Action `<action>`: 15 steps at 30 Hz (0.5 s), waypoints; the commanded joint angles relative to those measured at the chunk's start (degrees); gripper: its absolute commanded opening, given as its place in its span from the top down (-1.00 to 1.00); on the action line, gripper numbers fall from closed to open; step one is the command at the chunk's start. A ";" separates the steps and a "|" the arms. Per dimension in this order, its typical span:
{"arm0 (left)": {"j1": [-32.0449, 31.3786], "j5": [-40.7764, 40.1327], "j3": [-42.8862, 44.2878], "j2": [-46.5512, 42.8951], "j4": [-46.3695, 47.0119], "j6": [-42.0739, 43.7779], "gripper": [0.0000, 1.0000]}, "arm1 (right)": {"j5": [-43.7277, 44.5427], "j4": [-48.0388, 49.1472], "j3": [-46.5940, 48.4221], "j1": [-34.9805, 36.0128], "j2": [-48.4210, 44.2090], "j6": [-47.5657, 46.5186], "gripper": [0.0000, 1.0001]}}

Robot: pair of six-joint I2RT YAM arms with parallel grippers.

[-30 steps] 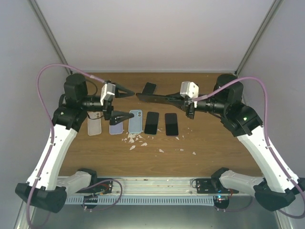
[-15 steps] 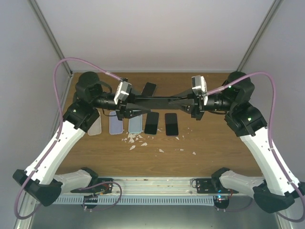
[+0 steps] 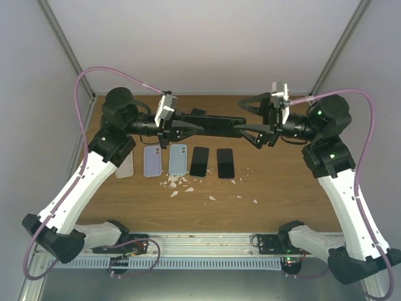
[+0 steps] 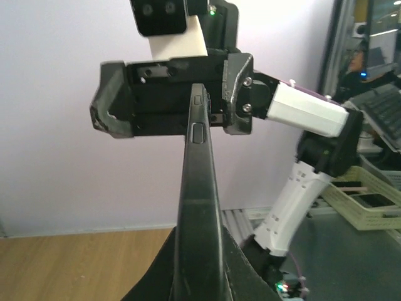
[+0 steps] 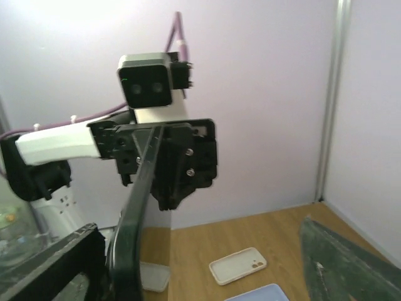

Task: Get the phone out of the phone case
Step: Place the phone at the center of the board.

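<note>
While the overhead view showed the phone (image 3: 216, 123) held level in the upper centre, its side button (image 4: 196, 133) was seen only from the left wrist. The left gripper (image 3: 188, 125), arm reached inward, was clenched on the phone's left end; the right gripper (image 3: 249, 119) was spread wide at the other.

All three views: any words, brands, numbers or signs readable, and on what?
No readable text in any view.
The cased phone, edge-on in the left gripper: no marking shows.
The row of phones and cases on the table: too small to show print.
</note>
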 commanded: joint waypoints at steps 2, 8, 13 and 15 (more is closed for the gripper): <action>-0.41 -10.50 4.90 0.38 -3.52 9.43 1.00 | 4.81 3.77 -2.65 -4.65 -2.22 10.62 -0.90; -4.15 -29.93 10.47 4.94 -14.33 20.48 1.00 | 16.04 -0.95 -5.32 -8.53 -2.74 21.01 -0.99; -15.49 -58.09 10.54 6.67 -16.46 37.06 1.00 | 18.27 -3.34 -8.54 -9.73 -2.83 25.97 -0.97; -21.13 -70.34 7.71 6.94 -12.77 44.55 1.00 | 16.69 -2.43 -10.76 -9.93 -2.99 29.27 -0.94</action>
